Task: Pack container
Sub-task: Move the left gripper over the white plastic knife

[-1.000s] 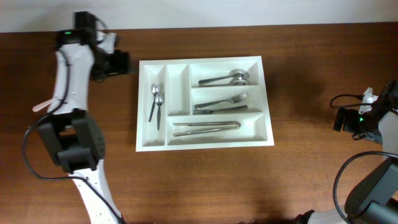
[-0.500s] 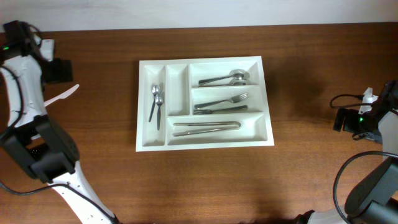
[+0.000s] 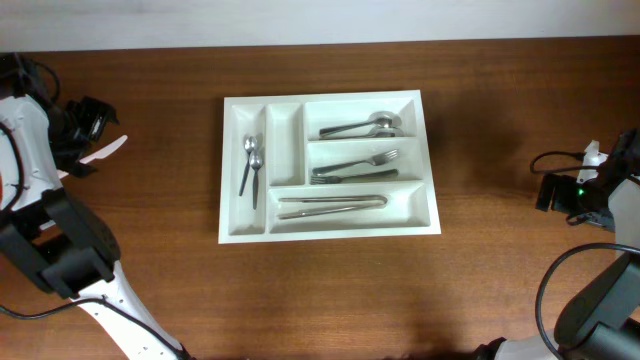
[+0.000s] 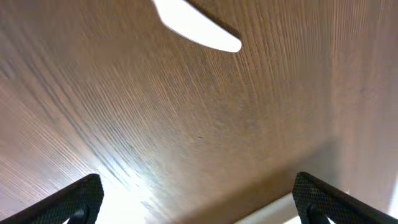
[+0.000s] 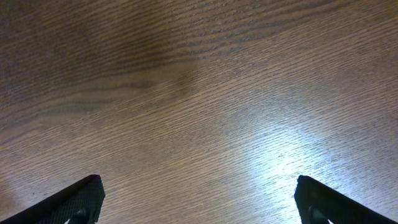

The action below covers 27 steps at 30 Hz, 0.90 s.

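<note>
The left gripper (image 4: 199, 200) stands wide, with nothing between its fingers. It hangs above bare wood, far to the left of the tray, and in the overhead view the left gripper (image 3: 88, 118) sits close to the bench's left edge. A white plastic piece (image 4: 200, 28) (image 3: 103, 151), flat with a rounded tip, lies on the bench just beyond the fingers; it shows partly under the arm. The right gripper (image 5: 199, 200) is also wide and empty, over bare wood far to the right of the tray.

The tray (image 3: 227, 200) lies flat at mid-bench, well apart from both grippers. It is white moulded plastic with five compartments. Metal spoons (image 3: 250, 165) lie in its leftmost narrow slot, more spoons (image 3: 360, 127) in the top long slot, forks (image 3: 355, 167) in the middle and long pieces (image 3: 332, 205) in the bottom.

A second ago the left arm stood by the tray's upper-left corner; it has swung away to the left. The right arm and the tray are unchanged.

The bench (image 3: 500, 280) is dark, grained wood with a glossy finish.
</note>
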Motion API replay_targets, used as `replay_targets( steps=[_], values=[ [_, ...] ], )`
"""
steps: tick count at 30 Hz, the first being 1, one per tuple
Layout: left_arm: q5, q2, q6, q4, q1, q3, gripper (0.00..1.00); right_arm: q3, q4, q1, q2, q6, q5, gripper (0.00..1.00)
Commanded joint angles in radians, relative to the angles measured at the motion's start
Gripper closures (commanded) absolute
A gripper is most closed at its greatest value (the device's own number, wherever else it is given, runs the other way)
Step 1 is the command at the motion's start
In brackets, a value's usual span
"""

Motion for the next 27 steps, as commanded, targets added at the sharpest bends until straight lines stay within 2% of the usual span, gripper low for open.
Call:
replay_targets(
  steps=[1,4,7,13,27],
  values=[
    [0.002,0.010,-0.338,0.006,0.021,0.018,0.01,0.000,0.002,0.000,0.005,-0.003,-0.010,0.01],
    [-0.085,0.010,-0.470,0.021,0.032,0.018,0.01,0.000,0.002,0.000,0.005,-0.003,-0.010,0.01],
    [-0.128,0.010,-0.502,0.025,0.032,0.018,0.00,0.000,0.002,0.000,0.005,-0.003,-0.009,0.01],
    [-0.222,0.039,-0.511,0.015,0.031,0.018,0.00,0.000,0.002,0.000,0.005,-0.003,-0.010,0.01],
    [-0.238,0.156,-0.510,-0.006,0.097,0.018,0.00,0.000,0.002,0.000,0.005,-0.003,-0.010,0.01]
  ],
)
